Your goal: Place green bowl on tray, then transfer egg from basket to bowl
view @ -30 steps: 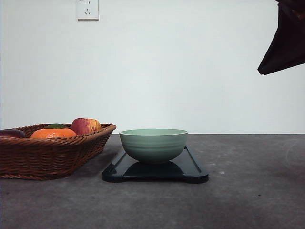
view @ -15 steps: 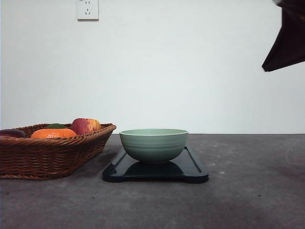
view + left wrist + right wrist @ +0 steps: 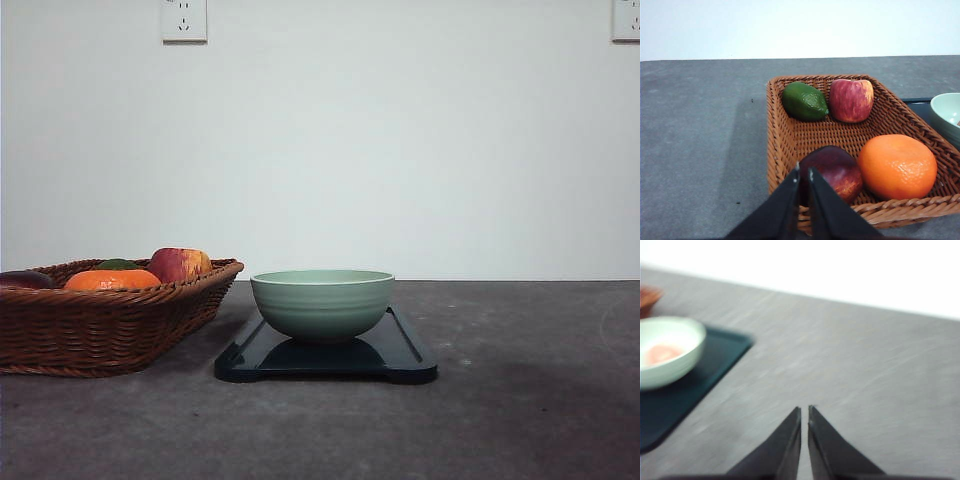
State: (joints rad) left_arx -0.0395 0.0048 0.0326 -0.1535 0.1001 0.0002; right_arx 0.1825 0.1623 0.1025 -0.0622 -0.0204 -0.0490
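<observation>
The green bowl (image 3: 322, 303) stands on the dark tray (image 3: 400, 352) at mid-table. In the blurred right wrist view the bowl (image 3: 680, 347) holds a small orange-pink oval, the egg (image 3: 661, 353). My right gripper (image 3: 804, 411) is shut and empty, over bare table off to the side of the tray (image 3: 685, 395). The wicker basket (image 3: 110, 325) sits to the left of the tray. My left gripper (image 3: 804, 172) is shut and empty, hovering at the near rim of the basket (image 3: 777, 135) just before a dark red fruit (image 3: 832, 172).
The basket holds an orange (image 3: 897, 166), a red-yellow apple (image 3: 851, 100) and a green fruit (image 3: 805, 101); the orange (image 3: 112, 279) and apple (image 3: 180, 264) rise above its rim. Grey table (image 3: 530, 410) stretches right of the tray. A wall with sockets (image 3: 184, 20) stands behind.
The dark right arm at the top right of the front view has moved up and right, out of that view, uncovering a wall socket. Bowl, tray and basket stay put.
</observation>
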